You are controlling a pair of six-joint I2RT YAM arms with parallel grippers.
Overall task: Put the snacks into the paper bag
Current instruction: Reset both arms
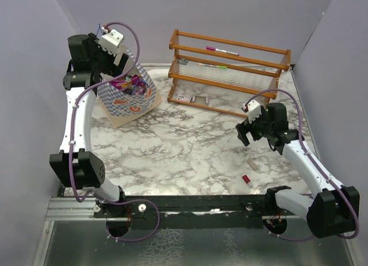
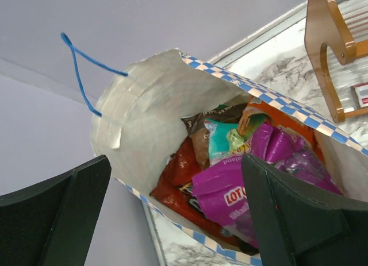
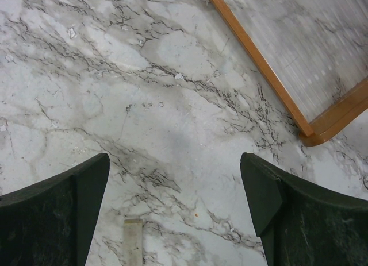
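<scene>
The blue-and-white checked paper bag point(image 1: 131, 102) stands at the back left, leaning, with its mouth toward my left gripper point(image 1: 122, 66). Several snacks point(image 1: 129, 84) lie inside it: a purple packet point(image 2: 230, 191), a red one point(image 2: 179, 169), a teal one point(image 2: 221, 141), a brown one point(image 2: 198, 141) and an orange one point(image 2: 279, 114). My left gripper point(image 2: 175, 162) hangs just above the bag's mouth point(image 2: 149, 105), open and empty. My right gripper point(image 1: 245, 133) hovers open over bare marble point(image 3: 175, 162) at the right, holding nothing.
A wooden rack point(image 1: 227, 70) stands at the back, its foot close to the bag point(image 2: 328, 53) and its corner in the right wrist view point(image 3: 287, 65). A small beige stick point(image 1: 252, 164) point(image 3: 133, 240) and a tiny red cylinder point(image 1: 246, 179) lie near the right arm.
</scene>
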